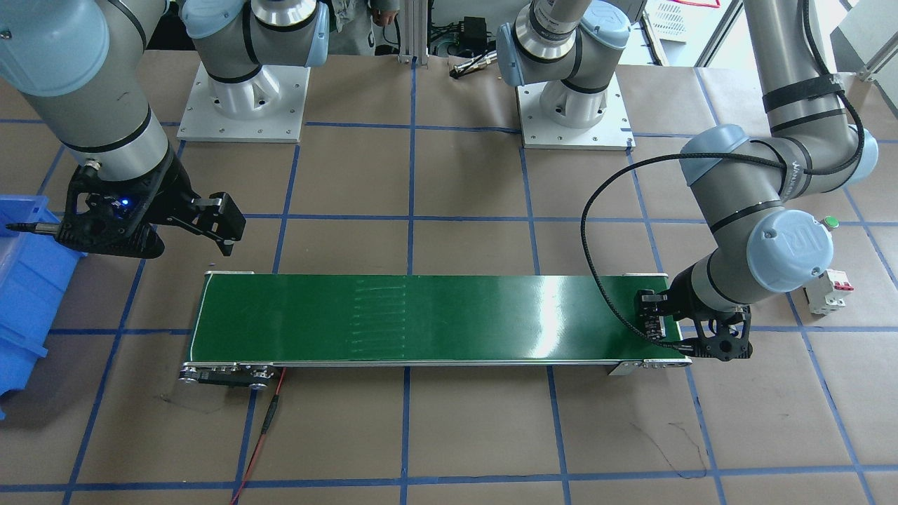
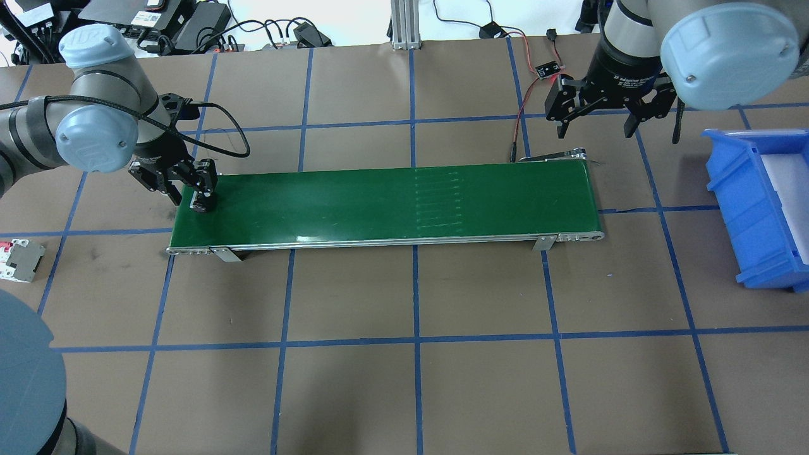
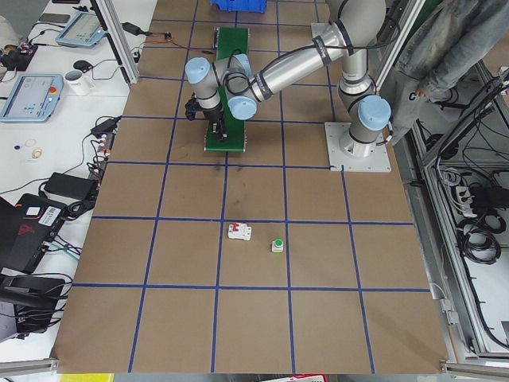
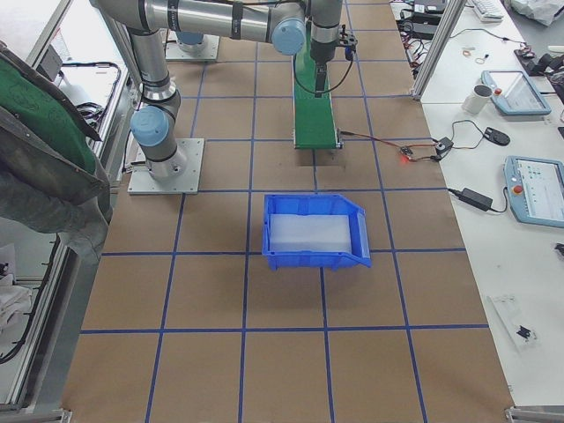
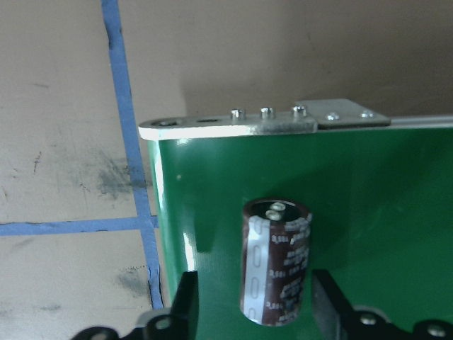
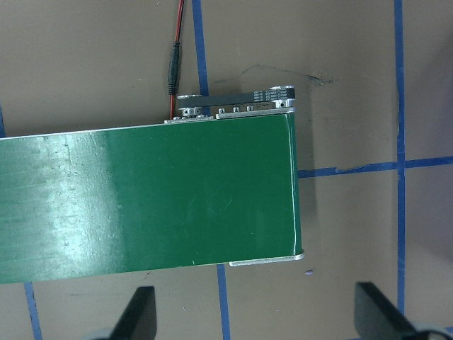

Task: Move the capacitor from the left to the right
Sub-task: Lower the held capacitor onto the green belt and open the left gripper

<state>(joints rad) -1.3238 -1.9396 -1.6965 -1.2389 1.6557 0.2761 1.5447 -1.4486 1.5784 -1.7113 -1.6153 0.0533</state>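
Observation:
The capacitor is a small dark cylinder with a pale stripe. It lies on the green conveyor belt at its left end. My left gripper is low over it, open, with a finger on each side and gaps to the capacitor. In the overhead view the left gripper covers most of the capacitor. My right gripper is open and empty, held above the table beyond the belt's right end. It also shows in the front view.
A blue bin stands to the right of the belt. A white circuit breaker and a green-capped push button sit on the table left of the belt. A red cable runs from the belt's right end.

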